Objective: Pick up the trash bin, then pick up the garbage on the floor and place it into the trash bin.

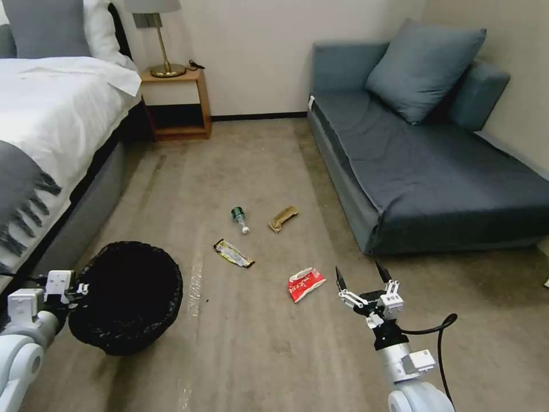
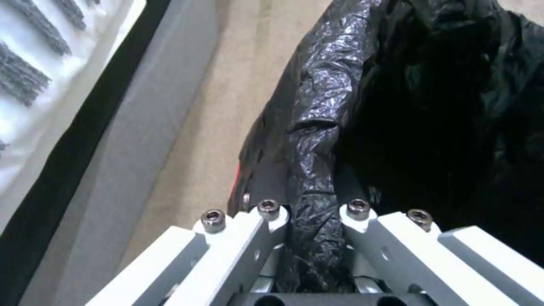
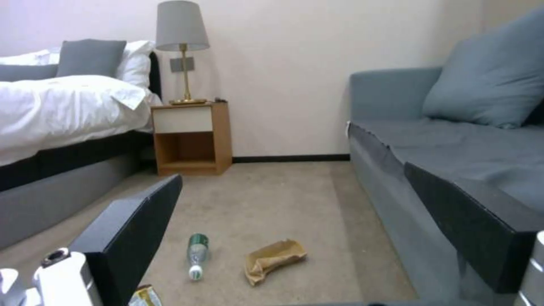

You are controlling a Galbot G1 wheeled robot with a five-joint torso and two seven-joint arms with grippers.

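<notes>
Bed (image 1: 51,126) along the left, sofa (image 1: 434,171) along the right, nightstand (image 1: 176,103) against the far wall beside the bed. Trash bin (image 1: 128,297) on the near left, bed-side. Mid-floor between: bottle (image 1: 240,220) left of paper wrapper (image 1: 283,218); snack wrapper (image 1: 233,253) nearer; crumpled wrapper (image 1: 305,284) nearest, rightmost.

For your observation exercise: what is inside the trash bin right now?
The trash bin, held by the left gripper, shows only its crinkled black bag. No litter is visible; the dark bottom cannot be made out.

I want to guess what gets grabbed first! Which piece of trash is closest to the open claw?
The red-and-white wrapper, lying just left of the open right claw; the other pieces lie farther away.
</notes>
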